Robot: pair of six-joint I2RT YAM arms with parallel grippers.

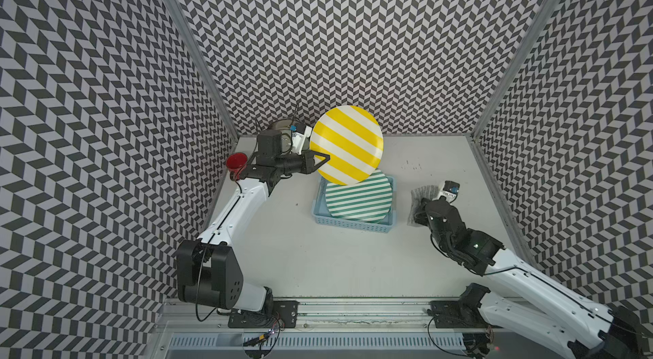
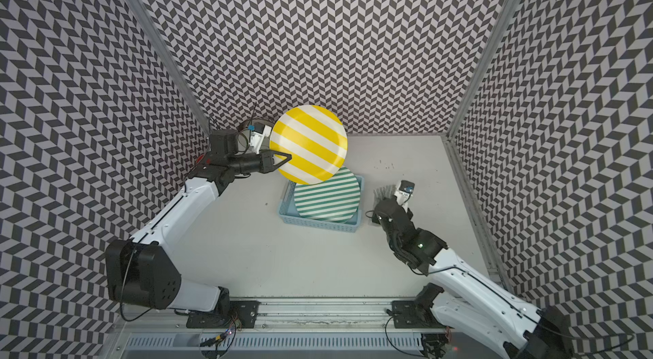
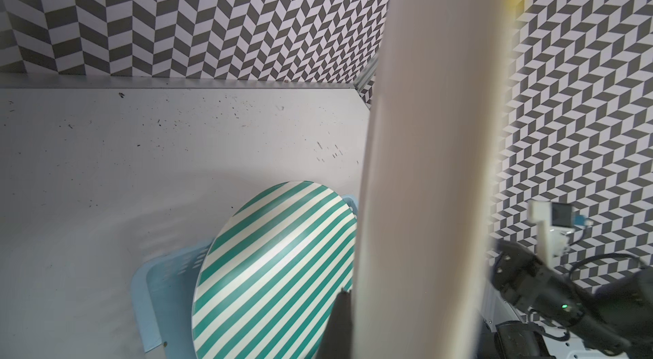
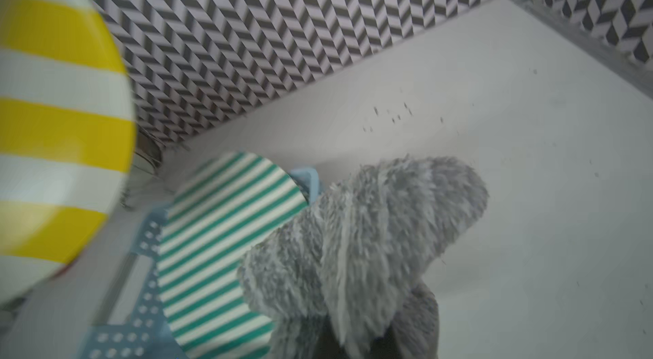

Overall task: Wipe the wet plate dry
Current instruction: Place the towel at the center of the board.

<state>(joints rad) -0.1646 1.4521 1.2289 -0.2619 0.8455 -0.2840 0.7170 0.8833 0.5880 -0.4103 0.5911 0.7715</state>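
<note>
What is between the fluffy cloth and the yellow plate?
Nothing visible does. The right gripper holds the cloth beside the blue basket; the green plate lies low in it, below the yellow plate in the left gripper.

The yellow-and-white striped plate is hanging tilted in the air, far centre. The fluffy grey cloth is bunching up nearer, to its right.

Both top views overlook my whole grey table; my close wrist cameras share the round green-striped plate.
</note>
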